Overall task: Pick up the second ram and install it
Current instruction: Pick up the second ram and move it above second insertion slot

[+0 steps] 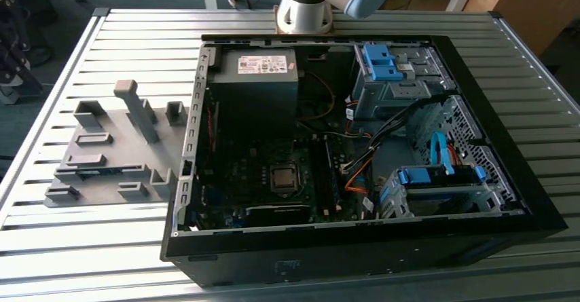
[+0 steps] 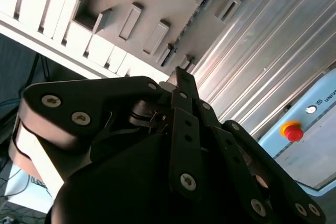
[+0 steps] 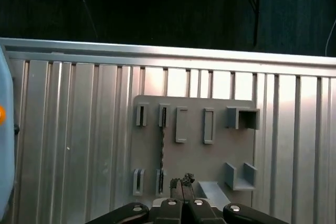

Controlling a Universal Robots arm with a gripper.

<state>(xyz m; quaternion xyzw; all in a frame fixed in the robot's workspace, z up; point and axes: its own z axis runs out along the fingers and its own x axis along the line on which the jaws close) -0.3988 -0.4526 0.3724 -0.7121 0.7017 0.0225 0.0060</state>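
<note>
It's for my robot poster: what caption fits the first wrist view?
Closed, empty jaws hover over the grey fixture plate, where the second ram stands on edge in its slots.

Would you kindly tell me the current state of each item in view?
computer case: open, side panel off.
fixture plate: lying flat on the table.
second ram: on edge in the plate's slots, ungripped.
claw: shut, empty, apart from the ram.
</note>
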